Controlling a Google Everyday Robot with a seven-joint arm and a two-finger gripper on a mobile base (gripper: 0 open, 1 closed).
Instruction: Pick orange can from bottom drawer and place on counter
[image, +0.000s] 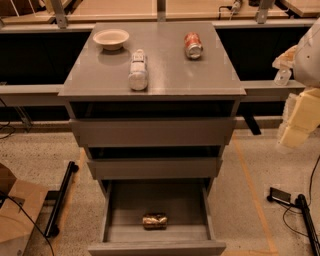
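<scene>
Reach pending: the pale claw (296, 120) hangs at three o'clock; it is open and empty. Next, descend to the shiny golden-orange can (155, 220) in the open grey bottom drawer (150, 199), six o'clock.

The robot's arm (311, 55) shows at the right edge of the frame as a rounded pale housing. Just below it hangs the cream-coloured, blocky tool (297, 120), partly cut off by the frame edge.

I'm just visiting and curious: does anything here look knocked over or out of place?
All three containers lie on their sides: the orange can in the open bottom drawer, the white bottle and red-and-white can on the counter. Nothing looks spilled. The gripper hangs at the right, away from them.
</scene>
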